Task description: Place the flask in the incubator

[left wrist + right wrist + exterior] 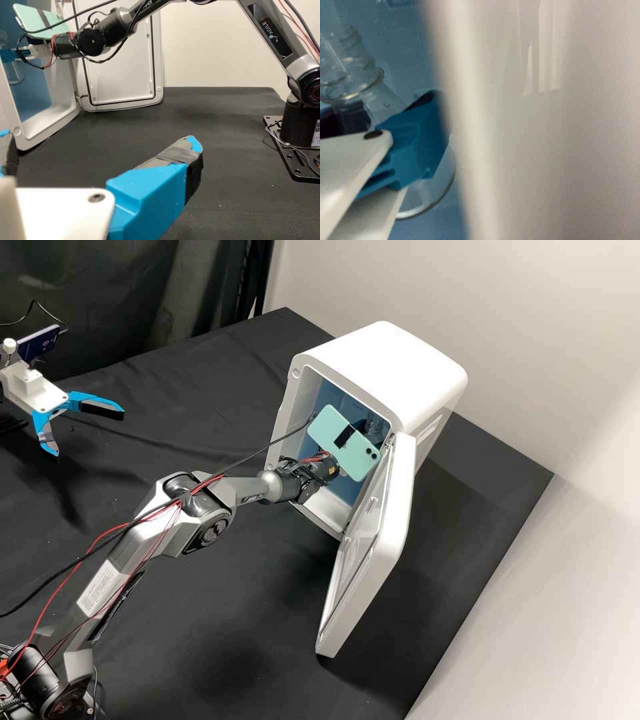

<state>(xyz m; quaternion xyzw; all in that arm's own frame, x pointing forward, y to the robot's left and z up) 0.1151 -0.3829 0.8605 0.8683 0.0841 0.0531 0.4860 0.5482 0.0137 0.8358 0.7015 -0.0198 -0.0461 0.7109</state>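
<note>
On the black bench (200,627), toward its far right corner, a white incubator (393,373) with a blue inside. Stands upright, its door (377,527) swung wide open to the right of the opening, inner face turned toward the arms. Stretched from the near left edge across the bench and into the opening, the right arm (193,513), with a mint-green phone (343,440) fixed on its wrist just at the mouth. Deep in the blue chamber, the right gripper (385,125), right against the flask (345,75). Clear glass, inside the incubator, neck and round base both showing in the right wrist view, a white wall (545,125) of the box close beside. Whether pinching the glass or loose of it: cannot tell. Over the far left of the bench, well apart from the incubator, the left gripper (87,433), jaws spread wide. In the left wrist view, one blue finger (165,185) low above the bench, pointing away from the open box.
</note>
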